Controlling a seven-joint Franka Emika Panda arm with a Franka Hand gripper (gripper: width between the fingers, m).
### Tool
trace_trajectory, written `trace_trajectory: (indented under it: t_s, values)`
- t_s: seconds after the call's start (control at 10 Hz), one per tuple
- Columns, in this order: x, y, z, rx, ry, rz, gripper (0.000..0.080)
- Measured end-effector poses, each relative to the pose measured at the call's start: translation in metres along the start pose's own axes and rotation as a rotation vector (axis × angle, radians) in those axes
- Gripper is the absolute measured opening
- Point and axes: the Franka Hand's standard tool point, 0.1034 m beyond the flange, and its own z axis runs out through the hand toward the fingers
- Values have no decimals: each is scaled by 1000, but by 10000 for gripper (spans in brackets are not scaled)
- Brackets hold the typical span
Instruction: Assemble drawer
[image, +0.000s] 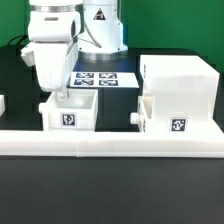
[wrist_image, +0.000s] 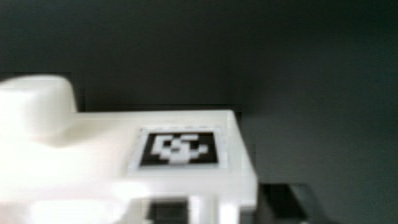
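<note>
While your arm hangs over the dark worktop, the end effector dips into the small open-top box at the exterior view's left, its fingers hidden and only slightly spread, so you cannot tell whether they hold anything. Behind lies the marker board. Well apart to the right, the large casing stands beside the long white rail.
</note>
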Motion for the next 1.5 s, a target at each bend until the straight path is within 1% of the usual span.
trace_trajectory:
  t_s: [0.1, 0.2, 0.3, 0.4, 0.5, 0.6, 0.7, 0.8, 1.0, 1.2, 1.3, 1.5]
  values:
    - [0, 0, 0, 0, 0, 0, 351]
    - [0, 0, 0, 1, 0, 0, 351]
    - [0, 0, 0, 1, 0, 0, 527]
    - [0, 0, 1, 1, 0, 0, 527]
    - [2, 0, -2, 11, -3, -29, 627]
    - [8, 6, -8, 19, -3, -84, 644]
    - [15, 11, -11, 21, 1, -145, 644]
    - [19, 13, -12, 20, 3, -146, 648]
    - [15, 11, -10, 22, 4, -140, 648]
    - [16, 11, -9, 24, 5, -141, 648]
    - [15, 10, -6, 22, 10, -133, 648]
    - [16, 7, 1, 34, 15, -129, 648]
